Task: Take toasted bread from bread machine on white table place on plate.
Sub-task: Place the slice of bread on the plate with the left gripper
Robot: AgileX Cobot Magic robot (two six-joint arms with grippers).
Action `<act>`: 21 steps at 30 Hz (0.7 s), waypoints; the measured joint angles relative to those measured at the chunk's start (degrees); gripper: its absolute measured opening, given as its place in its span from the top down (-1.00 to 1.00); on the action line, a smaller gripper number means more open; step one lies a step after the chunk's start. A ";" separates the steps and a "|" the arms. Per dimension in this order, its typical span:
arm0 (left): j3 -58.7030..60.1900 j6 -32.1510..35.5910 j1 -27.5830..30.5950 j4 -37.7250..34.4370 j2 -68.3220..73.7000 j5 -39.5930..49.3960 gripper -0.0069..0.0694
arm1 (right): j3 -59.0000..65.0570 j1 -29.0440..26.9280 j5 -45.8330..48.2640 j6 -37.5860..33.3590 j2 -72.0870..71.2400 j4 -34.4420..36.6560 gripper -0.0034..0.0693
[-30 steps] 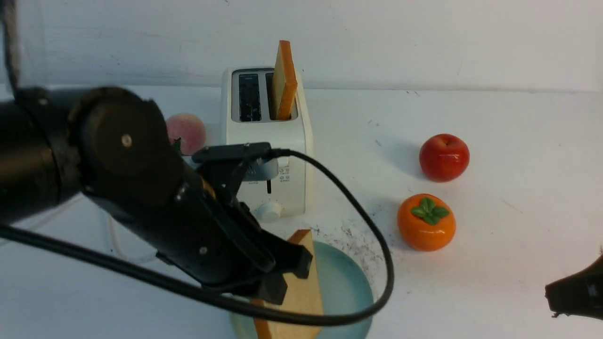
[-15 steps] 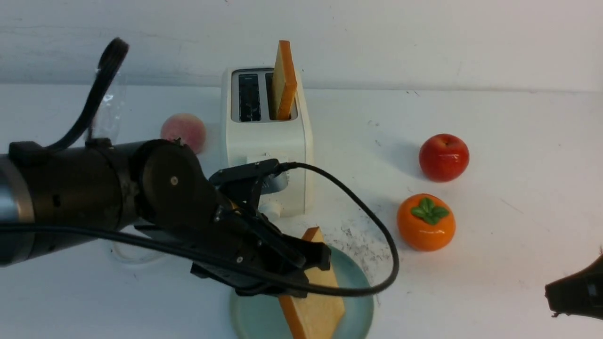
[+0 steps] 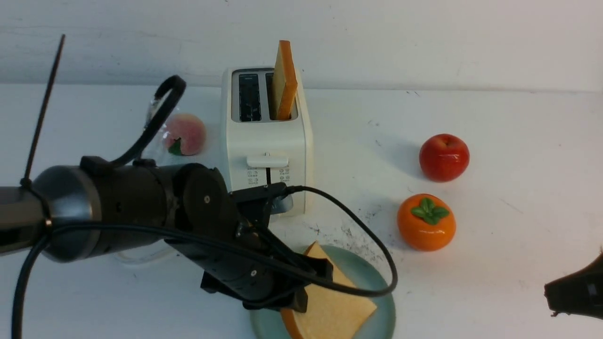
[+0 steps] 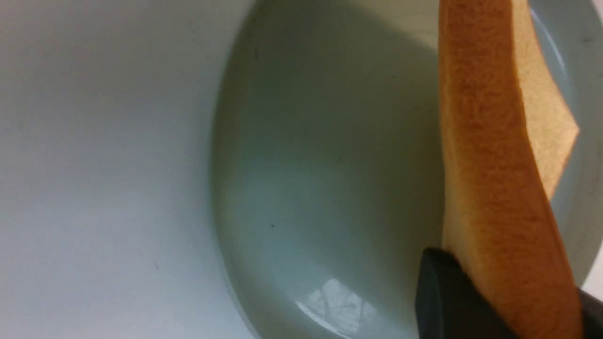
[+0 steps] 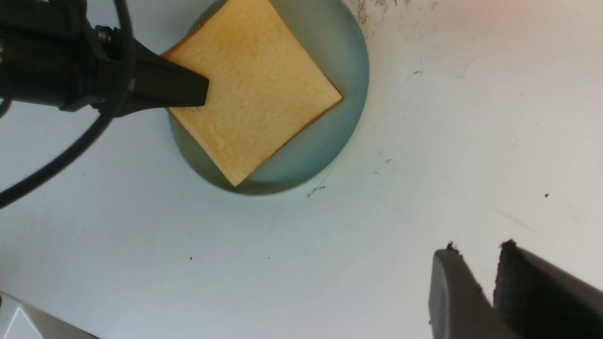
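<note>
One slice of toasted bread (image 3: 337,306) is held steeply tilted over the pale blue-green plate (image 3: 370,278) at the front of the white table (image 3: 509,226). My left gripper (image 3: 313,285) is shut on its near corner. In the left wrist view the crust edge (image 4: 490,165) runs out from between the black fingers (image 4: 438,296) above the plate (image 4: 306,188). I cannot tell whether the slice touches the plate. A second slice (image 3: 284,80) stands upright in the right slot of the bread machine (image 3: 266,141). My right gripper (image 5: 478,248) hangs open and empty at the right edge (image 3: 553,296).
A red apple (image 3: 444,157) and an orange persimmon (image 3: 426,221) sit right of the toaster. A peach (image 3: 184,133) sits to its left. The left arm's black cable (image 3: 379,245) loops over the plate's right side. Dark speckles mark the table by the plate.
My left arm has come down and turned the held slice a little, still steeply tilted over the plate. The right gripper has stayed where it was.
</note>
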 joint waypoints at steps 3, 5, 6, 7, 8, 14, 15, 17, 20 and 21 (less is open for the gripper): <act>0.00 -0.13 0.00 0.00 0.78 -0.83 0.49 | 0.00 0.00 0.12 0.00 0.00 0.00 0.50; 0.00 -0.13 0.00 0.00 0.89 -0.96 0.41 | 0.00 0.00 0.17 0.00 0.00 0.00 0.50; 0.00 -0.13 0.00 0.00 0.89 -1.00 0.34 | 0.00 0.00 0.17 0.00 0.00 0.00 0.50; 0.00 -0.13 0.00 0.00 0.89 -1.00 0.26 | 0.00 0.00 0.17 0.00 0.00 0.00 0.50; 0.00 -0.13 0.00 0.15 0.89 -1.00 0.17 | 0.00 0.00 0.17 0.00 0.00 0.00 0.50; 0.00 -0.13 0.00 2.52 1.07 -1.00 -0.30 | 0.00 0.00 0.17 -0.16 0.00 0.00 0.49; 0.00 -0.13 0.00 3.34 1.07 -1.00 -0.35 | 0.00 0.00 0.17 -0.45 0.00 -0.01 0.49; 0.00 -0.13 0.00 5.03 1.07 -0.95 -0.42 | 0.00 0.00 0.17 -1.05 0.00 -0.06 0.48; 0.00 -0.13 0.00 8.56 1.07 -0.43 -0.44 | 0.00 0.00 0.17 -1.44 0.00 -0.25 0.47; 0.00 -0.18 0.00 8.83 1.07 -0.36 -0.44 | 0.00 0.00 0.17 -1.44 0.00 -0.25 0.47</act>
